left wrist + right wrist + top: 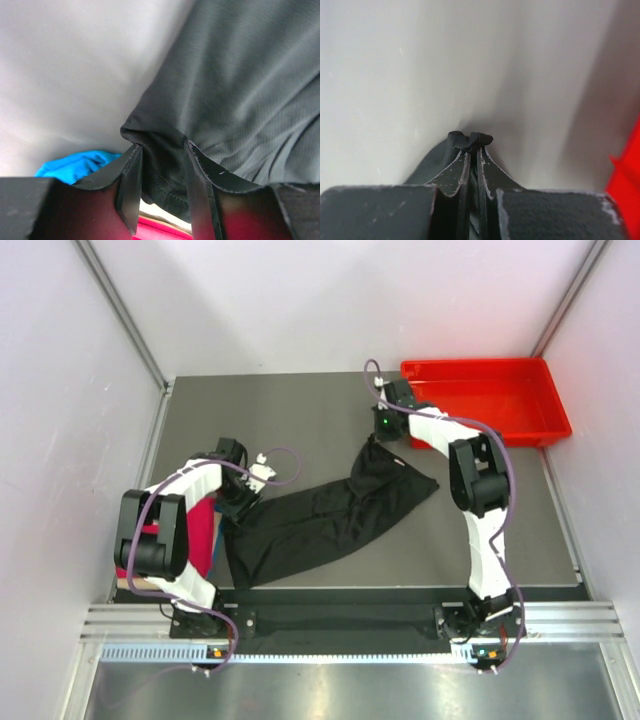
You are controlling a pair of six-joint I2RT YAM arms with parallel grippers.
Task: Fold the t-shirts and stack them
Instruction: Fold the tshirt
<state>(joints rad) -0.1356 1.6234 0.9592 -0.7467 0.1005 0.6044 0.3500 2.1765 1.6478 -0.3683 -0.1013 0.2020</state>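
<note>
A robotics lab cell: plain white panel walls [300, 300] enclose a dark grey table [300, 410] edged by a ribbed aluminium rail [350, 616].

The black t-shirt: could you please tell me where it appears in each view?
Top external: black t-shirt stretched diagonally across the centre.
Left wrist: fills the right, bunched between the fingers.
Right wrist: small pinched fold at the fingertips.
Landmark: red tray, upper right from above, right edge in right wrist.

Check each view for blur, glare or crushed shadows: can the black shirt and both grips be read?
Top external: sharp and evenly lit, but the black t-shirt is a near-featureless dark mass. Left wrist: cloth weave crisp, the left gripper dark and soft, cloth between its jaws. Right wrist: pale, washed-out background; the right gripper pinches cloth; red tray blurred at the edge.
</note>
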